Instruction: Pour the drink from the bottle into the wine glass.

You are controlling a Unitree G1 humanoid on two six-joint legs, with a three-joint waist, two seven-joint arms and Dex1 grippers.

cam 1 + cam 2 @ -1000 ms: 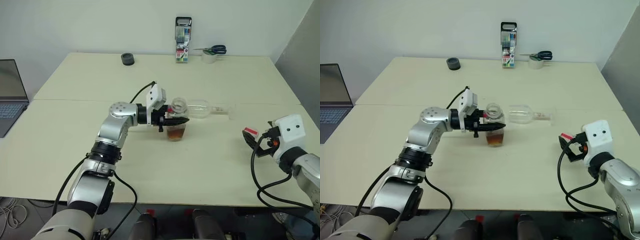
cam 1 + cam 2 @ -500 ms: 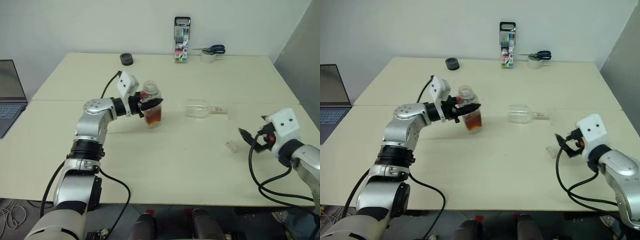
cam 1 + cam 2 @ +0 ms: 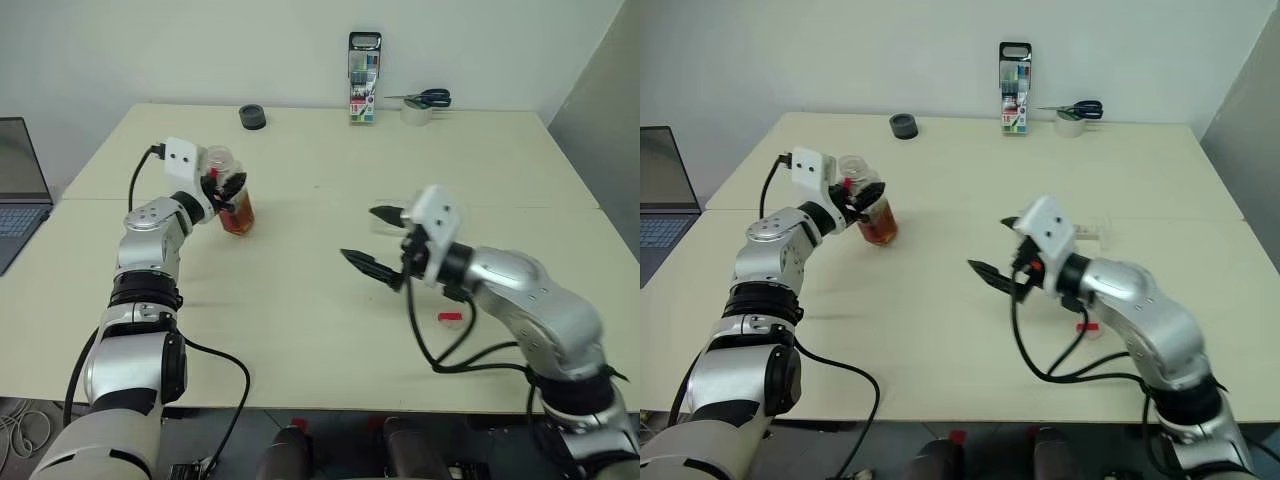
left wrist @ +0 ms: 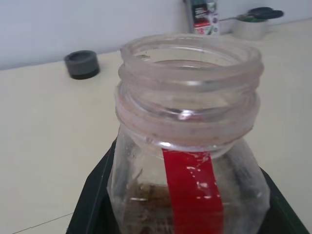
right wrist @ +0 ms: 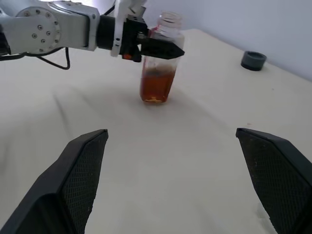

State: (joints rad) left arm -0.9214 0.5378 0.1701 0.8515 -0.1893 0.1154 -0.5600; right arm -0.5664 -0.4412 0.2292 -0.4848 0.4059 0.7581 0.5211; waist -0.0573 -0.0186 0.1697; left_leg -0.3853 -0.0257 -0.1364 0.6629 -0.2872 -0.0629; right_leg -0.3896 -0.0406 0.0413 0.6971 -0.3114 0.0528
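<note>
The bottle (image 3: 232,196) serves as the landmark. It stands upright and uncapped on the tabletop (image 3: 300,330), the drink (image 3: 238,217) filling its lower part. The left gripper (image 3: 228,186) is clamped on the bottle's upper body, reaching level from the left arm, whose elbow is bent over the near-left tabletop. Left of the bottle the tabletop edge is near, with a laptop (image 3: 22,190) beyond it. Behind the bottle, well apart, a dark tape roll (image 3: 253,117) sits by the far edge; farther right along that edge are a marker pack (image 3: 365,80) and scissors (image 3: 425,99) on a tape roll. Right of the bottle lies a broad bare stretch, then the right gripper (image 3: 382,243), jaws spread wide and holding nothing, pointing toward the bottle. The wine glass (image 3: 1092,231) lies just behind that gripper's wrist, mostly hidden. A red cap (image 3: 451,318) lies under the right forearm.
</note>
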